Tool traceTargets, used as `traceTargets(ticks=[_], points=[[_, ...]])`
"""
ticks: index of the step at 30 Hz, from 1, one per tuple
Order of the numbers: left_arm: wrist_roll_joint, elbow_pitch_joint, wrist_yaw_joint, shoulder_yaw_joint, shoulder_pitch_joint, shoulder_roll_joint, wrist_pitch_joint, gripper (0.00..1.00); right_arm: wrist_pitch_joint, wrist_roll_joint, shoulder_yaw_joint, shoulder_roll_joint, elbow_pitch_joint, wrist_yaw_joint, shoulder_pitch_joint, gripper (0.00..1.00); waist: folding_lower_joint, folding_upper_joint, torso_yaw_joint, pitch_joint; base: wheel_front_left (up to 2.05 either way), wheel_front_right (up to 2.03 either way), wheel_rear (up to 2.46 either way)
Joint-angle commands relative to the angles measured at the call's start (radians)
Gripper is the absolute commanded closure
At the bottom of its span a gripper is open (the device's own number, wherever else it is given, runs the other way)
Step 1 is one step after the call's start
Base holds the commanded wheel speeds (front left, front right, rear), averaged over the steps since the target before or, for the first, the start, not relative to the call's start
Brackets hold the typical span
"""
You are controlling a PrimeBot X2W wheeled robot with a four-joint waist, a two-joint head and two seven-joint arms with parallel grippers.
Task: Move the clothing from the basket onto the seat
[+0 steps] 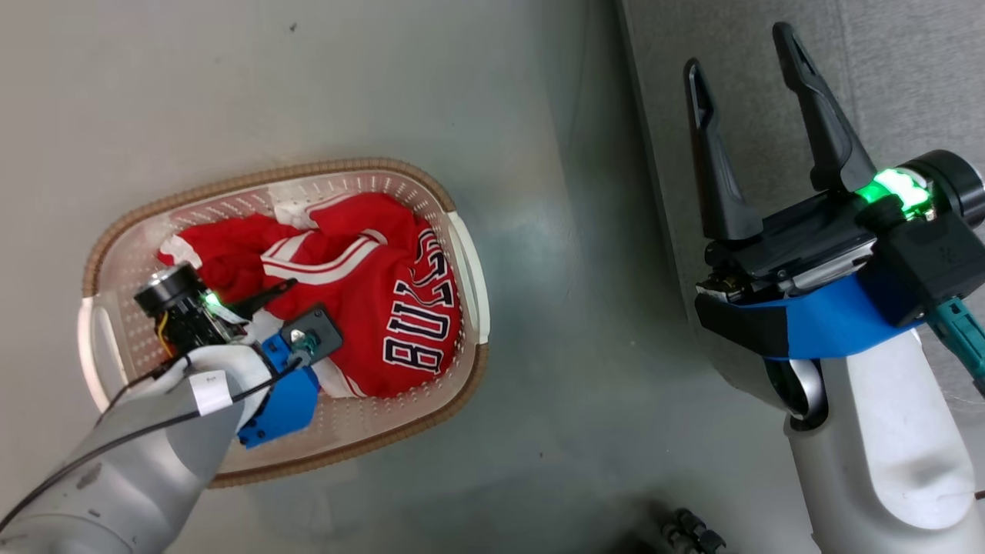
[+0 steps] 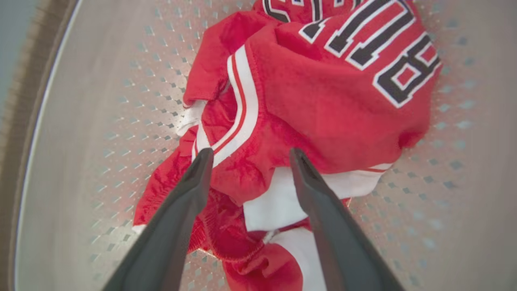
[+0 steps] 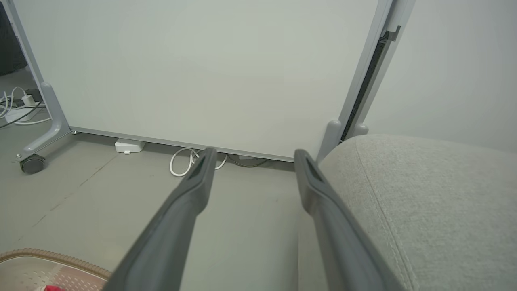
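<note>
My left tool (image 2: 250, 152) stands spread over the clothing (image 2: 331, 109); I should sink it around the thick fold before closing. Right tool (image 1: 739, 52) spread, empty.

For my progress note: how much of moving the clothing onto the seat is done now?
Done: nothing; the red clothing lies in the basket, none on the seat. In hand: the left tool, open, is over it, gripping nothing; the right tool is open near the seat. Left: grasp, lift, carry everything over.
</note>
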Motion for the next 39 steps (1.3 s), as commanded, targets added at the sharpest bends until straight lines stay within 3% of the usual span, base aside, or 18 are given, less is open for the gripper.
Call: traceTargets(ticks=[1, 7, 14, 25, 26, 27, 29, 39], points=[[0.004, 0.007, -0.001, -0.002, -0.024, 0.008, 0.006, 0.00, -0.001, -0.009, -0.003, -0.002, -0.009, 0.000, -0.018, 0.00, -0.0001, 0.0001, -0.003, 0.038, 0.00, 0.00, 0.00], [0.105, 0.037, -0.001, -0.012, -0.057, 0.017, 0.059, 0.00, -0.001, -0.016, -0.008, -0.002, -0.035, 0.000, -0.038, 0.00, -0.0001, 0.0001, -0.006, 0.112, 0.00, 0.00, 0.00], [0.198, 0.063, -0.001, -0.012, -0.140, 0.017, 0.031, 0.00, -0.001, -0.015, -0.012, -0.002, -0.080, 0.000, -0.047, 0.00, -0.0001, 0.0001, -0.006, 0.186, 0.00, 0.00, 0.00], [0.219, 0.094, 0.007, -0.010, -0.223, -0.028, -0.020, 0.00, -0.001, 0.003, -0.013, -0.002, -0.107, 0.000, -0.023, 0.00, -0.0001, 0.0001, -0.003, 0.242, 0.00, 0.00, 0.00], [0.213, 0.096, 0.007, -0.007, -0.223, -0.031, -0.022, 0.14, -0.001, 0.002, -0.013, -0.002, -0.106, 0.000, -0.023, 0.00, -0.0001, 0.0001, -0.003, 0.244, 0.00, 0.00, 0.00], [0.217, 0.098, 0.006, -0.007, -0.225, -0.033, -0.021, 0.51, -0.001, 0.003, -0.013, -0.002, -0.105, 0.000, -0.025, 0.00, -0.0001, 0.0001, -0.004, 0.244, 0.00, 0.00, 0.00], [0.212, 0.102, 0.005, -0.007, -0.224, -0.036, -0.013, 1.00, -0.001, 0.004, -0.014, -0.002, -0.107, 0.000, -0.027, 0.00, -0.0001, 0.0001, -0.005, 0.245, 0.00, 0.00, 0.00], [0.187, 0.104, 0.002, 0.001, -0.199, -0.068, -0.039, 1.00, -0.001, -0.008, -0.022, -0.002, -0.097, 0.000, -0.027, 0.00, -0.0001, 0.0001, 0.015, 0.206, 0.00, 0.00, 0.00]])
